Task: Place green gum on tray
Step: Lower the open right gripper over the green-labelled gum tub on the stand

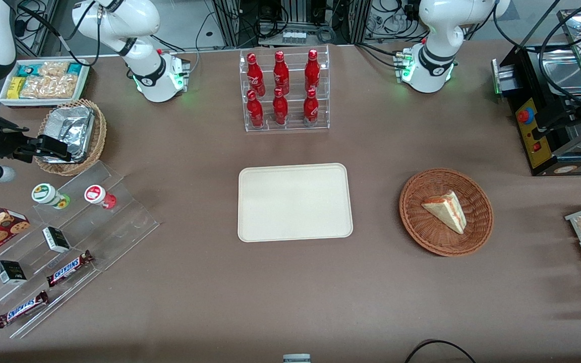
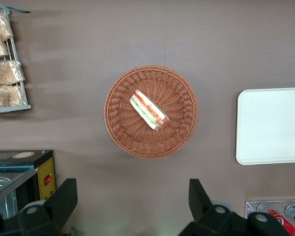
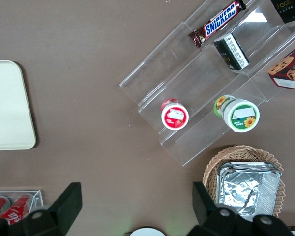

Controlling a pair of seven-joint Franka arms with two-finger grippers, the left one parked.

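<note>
Front view: small cylindrical green gum canister w/ white lid and green-yellow label (image 1: 48, 195) stands on the top step of a clear acrylic stepped display stand (image 1: 119, 222), toward the working arm's end of the table. Just beside it on the next step down is a similar red-labelled gum canister (image 1: 98, 195), apart, not touching. Large flat cream rectangular tray w/ rounded corners (image 1: 294, 201) lies mid-table, well apart from the stand, roughly 3 o'clock from the gum in this view. Black two-finger gripper (image 1: 51, 148) hangs above a round wicker basket holding a foil container (image 1: 71, 133), farther from the front camera than the green gum, approx 12 o'clock of it. Right wrist view: gripper fingers (image 3: 69, 204) spread wide, nothing between them; green gum (image 3: 238, 114) and red one (image 3: 174, 115) both upright on the stand, tray edge (image 3: 10, 105) visible. Two Snickers bars (image 1: 68, 268) lie on the lower steps.
</note>
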